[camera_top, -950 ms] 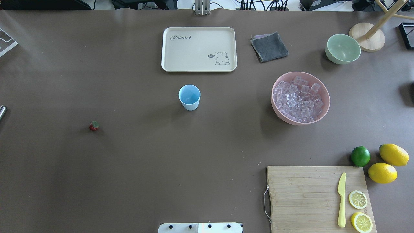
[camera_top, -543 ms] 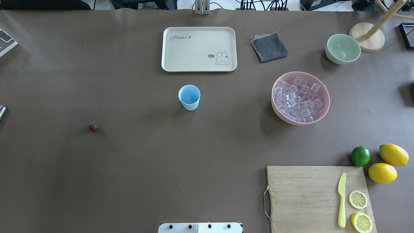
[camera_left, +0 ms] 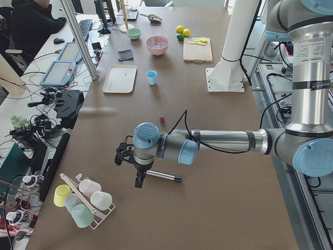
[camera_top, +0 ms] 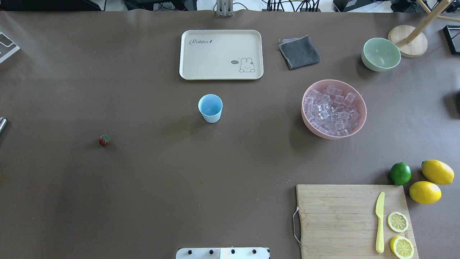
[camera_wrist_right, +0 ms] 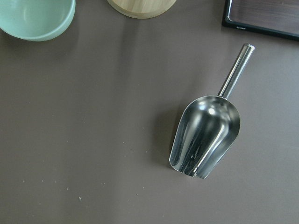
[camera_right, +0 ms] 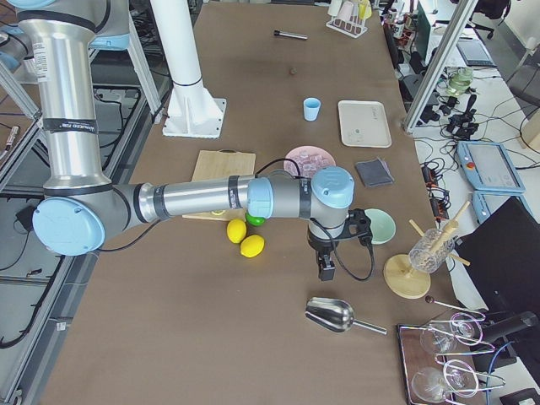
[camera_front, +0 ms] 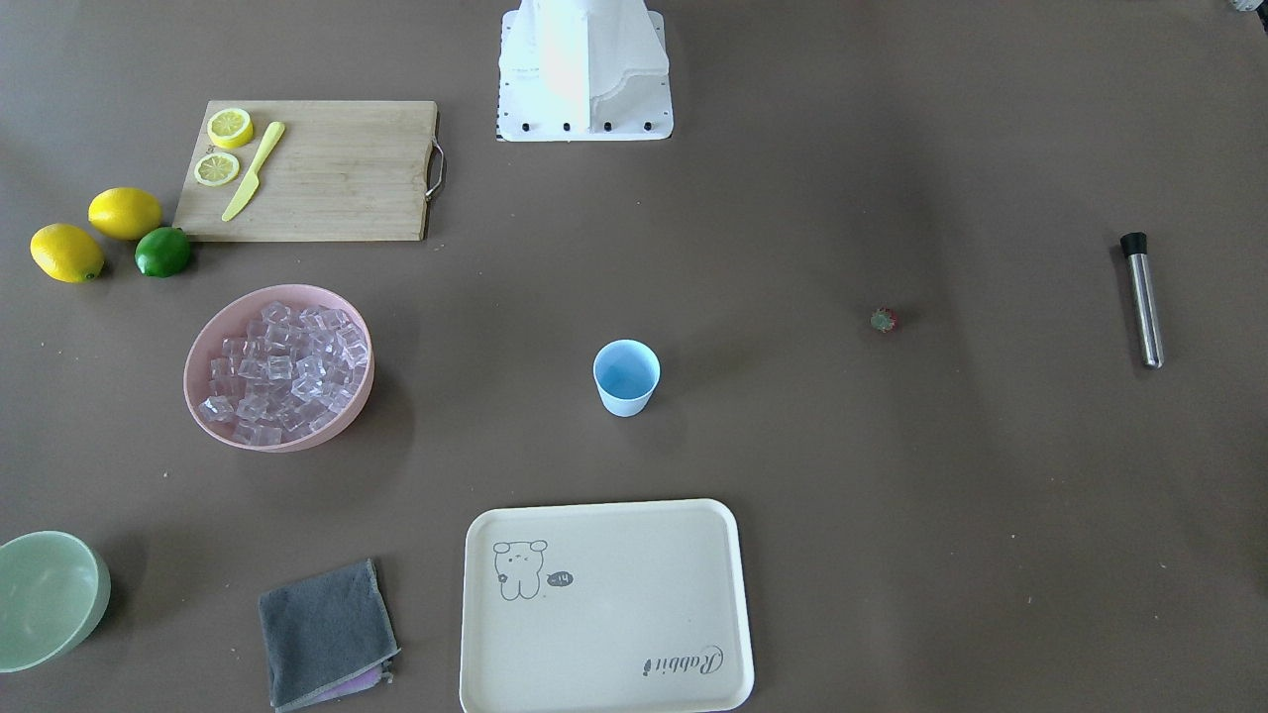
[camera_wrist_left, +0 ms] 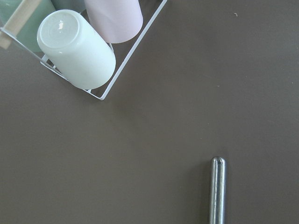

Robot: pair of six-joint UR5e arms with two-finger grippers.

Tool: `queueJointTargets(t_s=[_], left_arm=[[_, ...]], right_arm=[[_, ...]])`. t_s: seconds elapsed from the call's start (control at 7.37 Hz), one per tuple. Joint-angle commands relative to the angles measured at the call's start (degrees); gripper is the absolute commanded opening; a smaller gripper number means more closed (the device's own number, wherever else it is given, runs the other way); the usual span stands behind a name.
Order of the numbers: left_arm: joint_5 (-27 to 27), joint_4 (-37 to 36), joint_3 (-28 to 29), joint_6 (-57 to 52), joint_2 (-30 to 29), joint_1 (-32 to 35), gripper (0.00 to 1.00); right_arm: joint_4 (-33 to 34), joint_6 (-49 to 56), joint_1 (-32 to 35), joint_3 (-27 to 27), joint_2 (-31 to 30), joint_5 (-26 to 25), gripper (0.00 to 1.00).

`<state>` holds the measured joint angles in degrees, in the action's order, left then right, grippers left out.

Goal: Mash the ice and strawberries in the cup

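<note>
progress: i judge that nothing is done yet; the cup (camera_top: pixel 210 108) looks empty, with no cubes and no fruit inside.
left to do: ice into the cup, strawberry into the cup, then the mashing itself.
cup: light blue, tapered, no handle, upright near the middle of the bench (camera_top: pixel 143 198), on the robot's side of the cream tray (camera_top: pixel 187 54) and apart from it.
strawberry (camera_top: pixel 104 140): small, red with a green cap, alone on the bare bench on the left side, well apart from the cup.
ice (camera_top: pixel 332 111): clear cubes with a faint pink tint, heaped in the pink bowl (camera_top: pixel 309 130) on the right side, well apart from the cup.
left gripper (camera_left: pixel 139 179): hangs over the steel muddler (camera_front: pixel 1141 299), which lies flat on the bench at the far left end; i see it only from the side, so i cannot tell if it is released or clenched.
right gripper (camera_right: pixel 325 268): hangs near the steel scoop (camera_wrist_right: pixel 205 135), which lies on the bench at the far right end; again i cannot tell its state.
</note>
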<state>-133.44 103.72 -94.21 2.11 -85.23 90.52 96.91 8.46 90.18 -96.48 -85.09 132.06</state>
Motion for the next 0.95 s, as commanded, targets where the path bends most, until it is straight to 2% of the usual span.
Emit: queueJointTargets(t_s=[0.0, 0.14, 0.27, 0.41, 0.68, 0.81], left_arm=[[-0.1, 0.4, -0.3, -0.4, 0.5, 0.4, 0.99], [-0.1, 0.9, -0.3, -0.5, 0.6, 0.5, 0.99], [-0.1, 0.9, -0.2, -0.6, 0.6, 0.5, 0.99], [-0.1, 0.9, -0.1, -0.6, 0.7, 0.5, 0.99], [-0.2, 0.9, -0.7, -0.5, 1.4, 0.6, 0.99], [-0.2, 0.9, -0.6, -0.6, 1.4, 0.6, 0.99]], right_arm=[[-0.5, -8.8, -7.3, -3.1, 3.4, -1.2, 1.0], [-0.5, -15.5, -11.2, -8.1, 3.4, -3.8, 1.0], [-0.5, -16.5, -14.7, -11.6, 3.8, -4.0, 1.0], [-0.7, -20.1, -17.0, -11.8, 4.7, -3.7, 1.0], [-5.5, -28.2, -26.0, -10.6, 8.8, -5.2, 0.99], [-7.9, -28.8, -28.7, -10.0, 9.0, -5.6, 0.99]])
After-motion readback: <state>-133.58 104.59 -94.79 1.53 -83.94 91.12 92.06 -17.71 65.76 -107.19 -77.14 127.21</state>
